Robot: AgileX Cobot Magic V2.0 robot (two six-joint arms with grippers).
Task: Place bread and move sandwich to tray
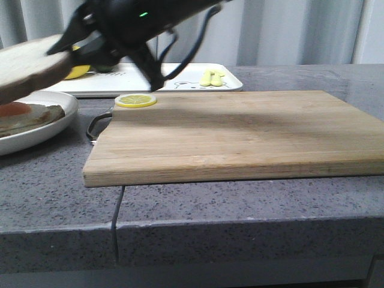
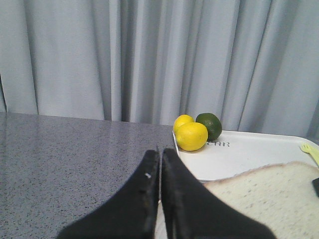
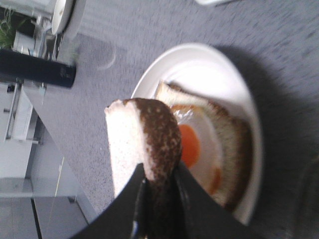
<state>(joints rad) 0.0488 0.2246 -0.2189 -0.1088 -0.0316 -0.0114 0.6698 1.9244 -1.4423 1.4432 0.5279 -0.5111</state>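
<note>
My right gripper (image 3: 159,174) is shut on the crust edge of the bread (image 3: 144,144), a thick pale slice with a dark brown crust. It holds the slice in the air above the open sandwich (image 3: 209,149), a bread slice with fried egg on top. In the front view the bread (image 1: 30,66) hangs at the far left over the sandwich (image 1: 27,114), with the right gripper (image 1: 65,53) at its edge. The white tray (image 1: 180,84) lies behind. My left gripper (image 2: 160,152) is shut and empty beside the tray (image 2: 249,159).
The sandwich lies on a round white plate (image 1: 60,123). A wooden cutting board (image 1: 240,132) fills the middle, with a lemon slice (image 1: 136,100) on its corner. Two lemons (image 2: 192,136) and a lime (image 2: 209,124) sit on the tray, and yellow cutlery (image 1: 211,77).
</note>
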